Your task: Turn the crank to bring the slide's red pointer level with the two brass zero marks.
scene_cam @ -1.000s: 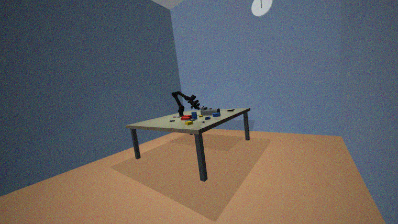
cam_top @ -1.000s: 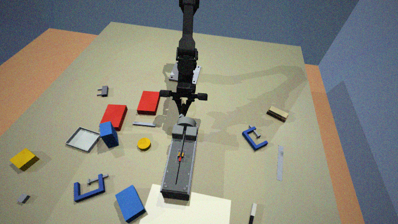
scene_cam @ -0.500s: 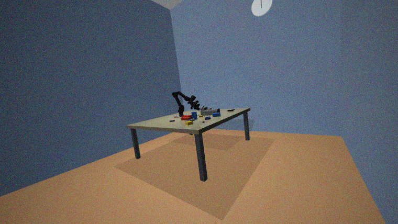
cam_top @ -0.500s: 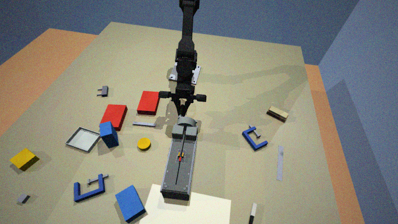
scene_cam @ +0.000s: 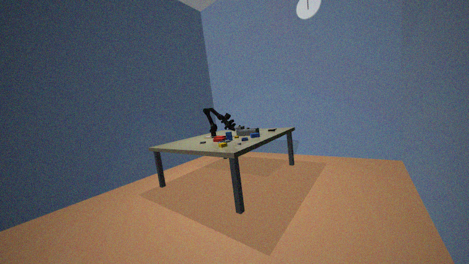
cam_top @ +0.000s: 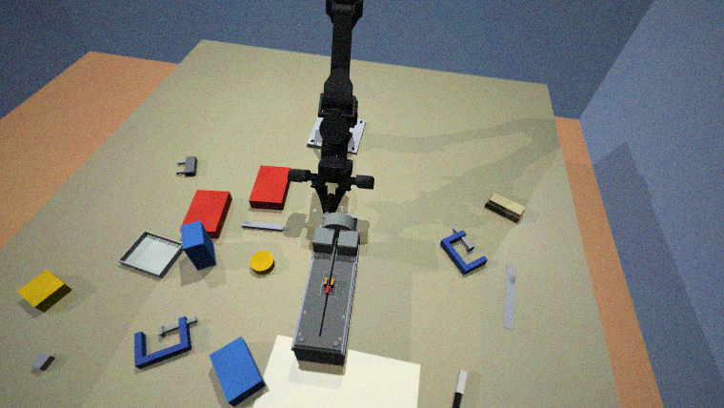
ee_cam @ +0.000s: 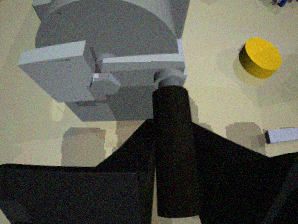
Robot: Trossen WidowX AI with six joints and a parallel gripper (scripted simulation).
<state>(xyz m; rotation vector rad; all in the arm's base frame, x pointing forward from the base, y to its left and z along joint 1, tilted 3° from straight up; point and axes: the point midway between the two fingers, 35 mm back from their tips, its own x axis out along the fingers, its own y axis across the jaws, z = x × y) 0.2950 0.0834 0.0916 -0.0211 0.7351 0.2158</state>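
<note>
The grey machine (cam_top: 337, 311) (scene_cam: 246, 132) has a long slotted top, with its round crank hub (cam_top: 339, 219) (ee_cam: 110, 30) at the end facing the arm. The red pointer (cam_top: 328, 290) sits in the slot just off the two brass zero marks, on the side away from the crank; the brass marks (cam_top: 331, 282) are a little closer to the crank. My gripper (cam_top: 330, 206) (ee_cam: 164, 125) is shut on the black crank handle (ee_cam: 172, 160). In the wrist view the light crank arm (ee_cam: 142, 63) runs sideways from the hub's middle to the handle.
A yellow disc (cam_top: 261, 261) (ee_cam: 261, 57) and a grey bar (cam_top: 262, 226) (ee_cam: 284, 135) lie left of the machine in the top view. Red blocks (cam_top: 271, 186) (cam_top: 206, 212), a standing blue block (cam_top: 197, 245) and a tray (cam_top: 135, 268) are farther left. A blue clamp (cam_top: 454, 258) lies right.
</note>
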